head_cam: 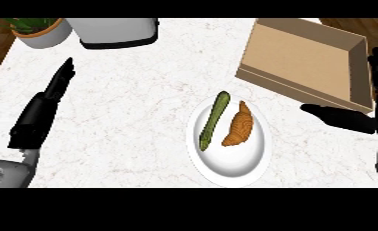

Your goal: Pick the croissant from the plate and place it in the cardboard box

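A golden-brown croissant (239, 126) lies on the right half of a white plate (230, 167) at the counter's lower middle. The open cardboard box (304, 60) sits tilted at the upper right, its inside bare. My right hand (341, 117) comes in from the right edge, just below the box's near corner and right of the plate, with a finger stretched toward the croissant and a gap between them. My left hand (40, 112) rests at the far left, fingers straight and pointing up, holding nothing.
A long green vegetable (215, 120) lies on the plate left of the croissant. A potted plant (38, 30) and a grey appliance (114, 31) stand at the back left. The white marble counter spreads between my left hand and the plate.
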`<act>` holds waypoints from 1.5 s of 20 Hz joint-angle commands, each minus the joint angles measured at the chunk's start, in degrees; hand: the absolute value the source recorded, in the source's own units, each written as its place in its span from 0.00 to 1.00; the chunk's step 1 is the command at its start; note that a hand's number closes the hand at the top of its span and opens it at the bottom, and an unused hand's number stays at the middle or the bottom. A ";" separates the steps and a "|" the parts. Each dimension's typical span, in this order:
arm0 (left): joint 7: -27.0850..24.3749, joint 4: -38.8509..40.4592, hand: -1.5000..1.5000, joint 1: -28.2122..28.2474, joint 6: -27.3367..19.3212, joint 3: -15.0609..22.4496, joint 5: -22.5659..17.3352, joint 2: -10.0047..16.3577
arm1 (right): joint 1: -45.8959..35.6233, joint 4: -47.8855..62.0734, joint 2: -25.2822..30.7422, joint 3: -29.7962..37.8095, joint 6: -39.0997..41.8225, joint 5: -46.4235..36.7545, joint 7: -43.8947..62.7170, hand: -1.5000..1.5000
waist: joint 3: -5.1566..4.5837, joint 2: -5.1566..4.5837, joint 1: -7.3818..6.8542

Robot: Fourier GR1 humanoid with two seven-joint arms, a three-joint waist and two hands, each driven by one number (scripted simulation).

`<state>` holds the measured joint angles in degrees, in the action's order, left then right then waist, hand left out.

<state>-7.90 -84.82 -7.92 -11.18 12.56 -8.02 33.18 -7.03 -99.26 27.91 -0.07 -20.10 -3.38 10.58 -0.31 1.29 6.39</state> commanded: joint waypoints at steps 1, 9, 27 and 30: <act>1.34 -4.35 0.50 -0.01 4.20 2.18 -2.00 -0.40 | 12.48 -10.73 2.23 1.41 -6.42 -7.64 2.24 0.00 | 0.19 0.01 -1.22; 2.31 -4.06 0.50 -3.87 7.12 2.16 -1.86 -1.67 | 26.61 -20.15 5.00 -8.07 -4.87 -28.14 3.08 0.00 | 0.22 -1.15 -5.22; 4.42 -1.57 0.50 -9.50 8.41 3.90 1.22 -6.91 | -2.78 -22.38 1.04 -30.17 38.28 -34.41 57.56 0.00 | 0.17 -1.56 -7.98; 0.49 0.89 0.50 -7.83 11.87 0.38 -0.56 -3.98 | -7.19 -20.17 -2.66 -28.98 42.41 -31.31 62.14 0.00 | 0.14 -1.52 -7.65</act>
<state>-5.62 -85.71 -15.97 -1.13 14.74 -7.89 28.56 -7.21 -122.51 30.41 -27.61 14.19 -36.49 60.72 -0.19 -0.26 -1.50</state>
